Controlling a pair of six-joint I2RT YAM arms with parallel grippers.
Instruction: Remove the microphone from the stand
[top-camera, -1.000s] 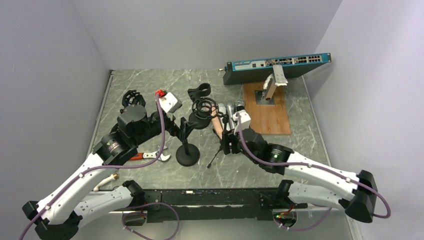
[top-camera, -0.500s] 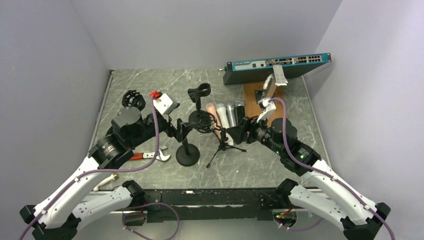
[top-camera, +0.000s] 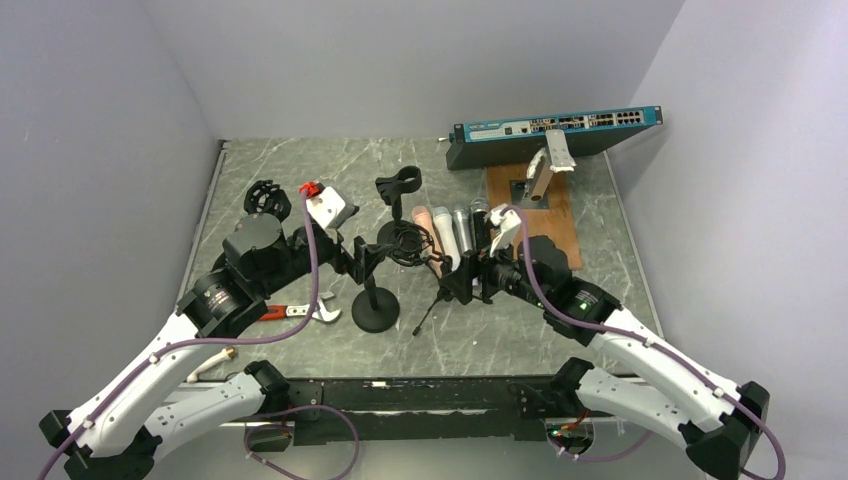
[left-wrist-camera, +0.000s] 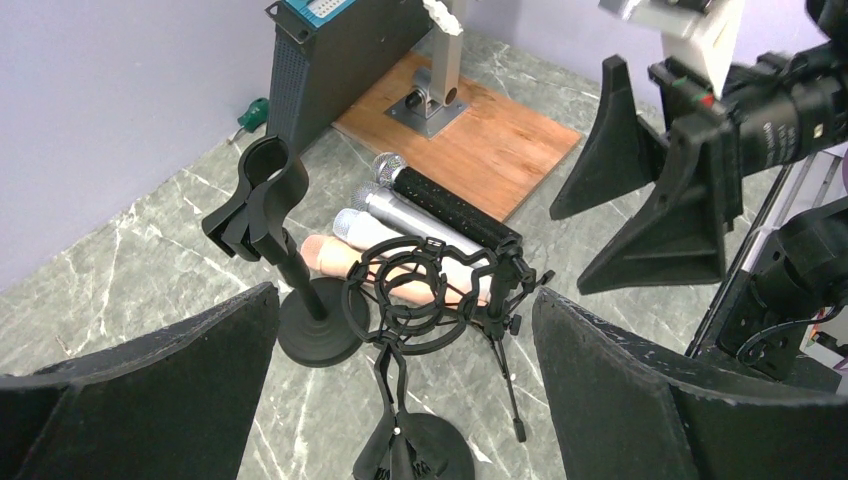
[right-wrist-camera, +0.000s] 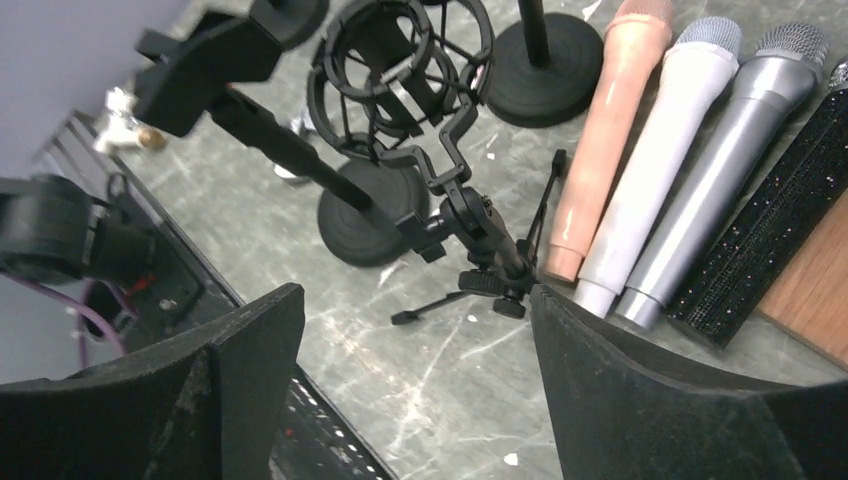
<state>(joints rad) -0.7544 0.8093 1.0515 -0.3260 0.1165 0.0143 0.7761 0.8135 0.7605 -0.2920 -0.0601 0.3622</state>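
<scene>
Left gripper (top-camera: 368, 256) and right gripper (top-camera: 470, 281) gape wide, flanking the stand (right-wrist-camera: 480, 235) untouched, microphones (right-wrist-camera: 655, 160) lying just behind it.

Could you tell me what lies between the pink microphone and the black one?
A white microphone and a grey microphone, side by side between the pink microphone and the black microphone, as the right wrist view shows.
</scene>
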